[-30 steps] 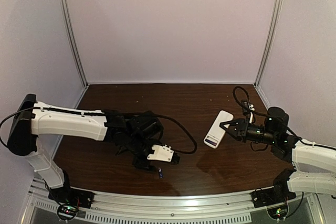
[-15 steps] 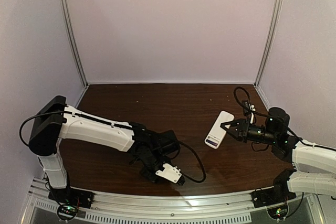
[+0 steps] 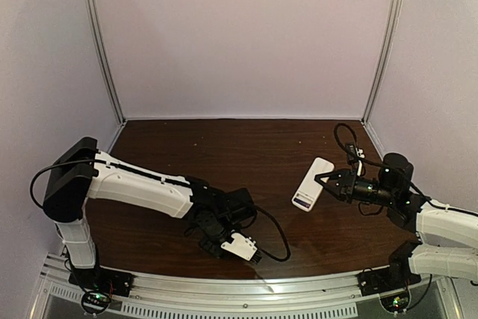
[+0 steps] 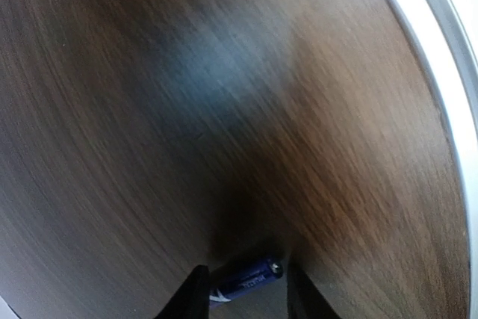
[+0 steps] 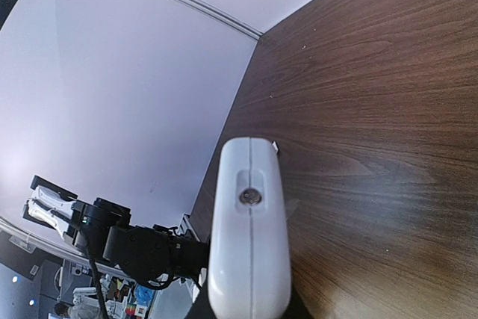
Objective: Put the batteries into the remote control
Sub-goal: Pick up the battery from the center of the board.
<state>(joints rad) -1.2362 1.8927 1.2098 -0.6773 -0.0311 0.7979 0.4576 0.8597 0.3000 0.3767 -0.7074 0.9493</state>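
One purple-blue battery (image 4: 243, 280) lies on the dark wooden table in the left wrist view. My left gripper (image 4: 246, 293) is down over it, a dark finger on each side. A gap still shows at the battery's metal-tipped end, so the jaws are open around it. From above, the left gripper (image 3: 250, 253) sits near the table's front edge and hides the battery. My right gripper (image 3: 326, 182) is shut on the end of the white remote control (image 3: 311, 184), holding it off the table at the right. In the right wrist view the remote control (image 5: 250, 244) shows its end edge-on.
A metal rail (image 3: 261, 289) runs along the near edge of the table, close to the left gripper, and shows again as the metal rail (image 4: 441, 72) in the left wrist view. Pale walls enclose the table on three sides. A cable (image 3: 272, 229) loops behind the left wrist.
The left arm came down over the battery, and its jaws narrowed around it. The right arm and the remote stayed put.
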